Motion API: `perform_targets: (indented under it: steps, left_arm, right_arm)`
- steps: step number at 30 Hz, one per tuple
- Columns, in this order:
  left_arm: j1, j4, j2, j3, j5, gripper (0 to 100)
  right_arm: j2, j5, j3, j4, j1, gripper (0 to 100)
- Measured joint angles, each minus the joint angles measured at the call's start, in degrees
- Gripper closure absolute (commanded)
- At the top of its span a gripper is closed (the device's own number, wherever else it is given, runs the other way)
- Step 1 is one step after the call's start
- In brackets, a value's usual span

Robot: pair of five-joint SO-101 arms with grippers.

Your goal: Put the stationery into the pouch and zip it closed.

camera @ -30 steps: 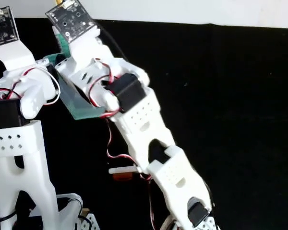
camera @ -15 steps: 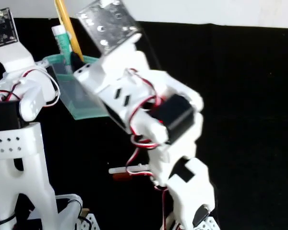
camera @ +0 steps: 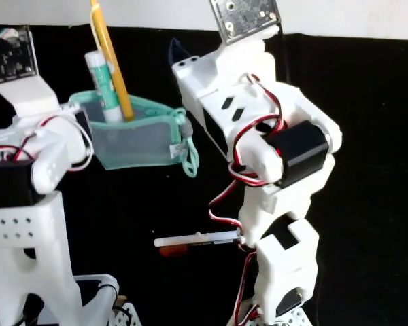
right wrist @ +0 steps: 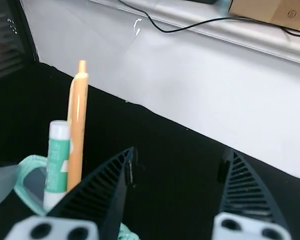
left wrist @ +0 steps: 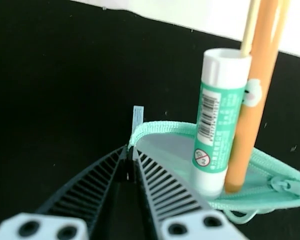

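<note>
Two items, an orange pen (camera: 112,61) and a white-and-green glue stick (camera: 102,85), are standing upright in a mint-green fabric zip pouch (camera: 139,142), whose rim the left gripper (left wrist: 129,150) is clamping over the black bench (camera: 367,170), while the right gripper (right wrist: 179,152) is hanging nearby, spread wide, holding nothing.

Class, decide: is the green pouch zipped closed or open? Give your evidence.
Open. The pouch gapes at its mouth, and the glue stick and orange pen stand upright out of it.
</note>
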Motion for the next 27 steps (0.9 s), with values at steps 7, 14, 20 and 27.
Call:
perform_targets:
  steps: [7, 14, 20, 27]
  left_arm:
    - [0.00, 2.99, -0.88, 0.09, -2.99, 99]
    - [0.00, -2.55, -0.62, 1.23, -3.16, 99]
    - [0.00, -3.08, 0.35, 1.32, -3.16, 99]
    - [0.00, -3.08, 0.35, 1.32, -3.16, 99]
  right_arm:
    - [0.00, 0.00, 0.00, 0.09, 0.09, 75.2]
    - [0.44, 0.00, 0.00, 0.09, -1.49, 75.2]
    - [6.51, 0.00, 0.00, 0.09, -10.20, 75.2]
    - [14.42, 0.00, 0.00, 0.00, -14.42, 75.2]
